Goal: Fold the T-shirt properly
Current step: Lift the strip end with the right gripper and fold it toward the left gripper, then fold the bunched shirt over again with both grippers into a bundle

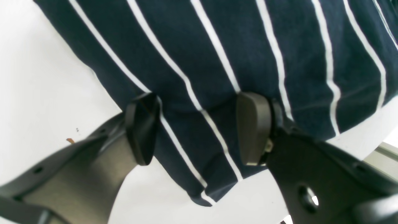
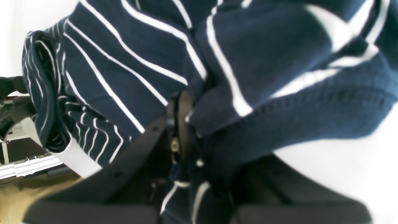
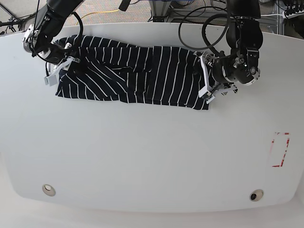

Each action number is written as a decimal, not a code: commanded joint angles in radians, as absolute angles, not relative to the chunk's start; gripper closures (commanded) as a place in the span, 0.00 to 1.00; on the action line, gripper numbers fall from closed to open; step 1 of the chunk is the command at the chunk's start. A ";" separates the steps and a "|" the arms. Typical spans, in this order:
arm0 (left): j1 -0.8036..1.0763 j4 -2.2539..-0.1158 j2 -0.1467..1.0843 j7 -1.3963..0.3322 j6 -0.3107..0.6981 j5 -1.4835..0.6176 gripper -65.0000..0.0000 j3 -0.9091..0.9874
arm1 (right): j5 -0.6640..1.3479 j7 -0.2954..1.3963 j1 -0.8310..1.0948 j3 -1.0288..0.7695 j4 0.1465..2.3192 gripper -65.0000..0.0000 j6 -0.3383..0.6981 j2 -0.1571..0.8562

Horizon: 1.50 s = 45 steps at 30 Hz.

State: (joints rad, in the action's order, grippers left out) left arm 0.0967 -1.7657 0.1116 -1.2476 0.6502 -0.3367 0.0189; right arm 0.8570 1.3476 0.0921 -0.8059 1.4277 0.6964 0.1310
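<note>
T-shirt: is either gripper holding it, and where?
The right gripper pinches a bunched fold of the T-shirt near one end. The left gripper stands open over the opposite end, not gripping.

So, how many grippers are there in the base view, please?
2: the left gripper, at the T-shirt's end on that view's right; the right gripper, at its other end.

Inscriptions: none that I can read from my station, in any of the three views. Markings: one set of broken red strokes, bracket-shaped, on the white surface [image 3: 142,156], near its edge on the side of my left arm; I can make out no letter or numeral in them.
</note>
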 commanded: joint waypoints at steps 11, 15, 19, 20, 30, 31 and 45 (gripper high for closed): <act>0.024 -1.609 0.097 -1.234 0.599 -0.355 0.44 0.019 | 0.868 1.349 0.107 -0.737 1.753 1.00 0.685 0.143; -0.031 -1.517 0.056 -1.233 0.585 -0.354 0.44 0.019 | 0.868 1.349 0.105 -0.656 1.906 1.00 0.679 0.143; -0.070 -1.508 0.001 -1.233 0.584 -0.351 0.44 0.019 | 0.868 1.351 0.068 -0.584 1.977 1.00 0.664 0.137; -0.079 -1.508 -0.015 -1.234 0.584 -0.349 0.44 0.019 | 0.868 1.353 0.054 -0.558 1.977 1.00 0.664 0.127; -0.111 -1.445 -0.091 -1.234 0.584 -0.260 0.44 0.019 | 0.868 1.353 -0.025 -0.378 1.975 1.00 0.628 0.039; -0.111 -1.440 -0.093 -1.234 0.584 -0.246 0.44 0.019 | 0.865 1.353 -0.025 -0.363 1.975 1.00 0.624 0.028; -0.111 -1.446 -0.116 -1.234 0.584 -0.236 0.44 0.021 | 0.769 1.296 -0.090 -0.291 1.822 0.94 0.627 -0.093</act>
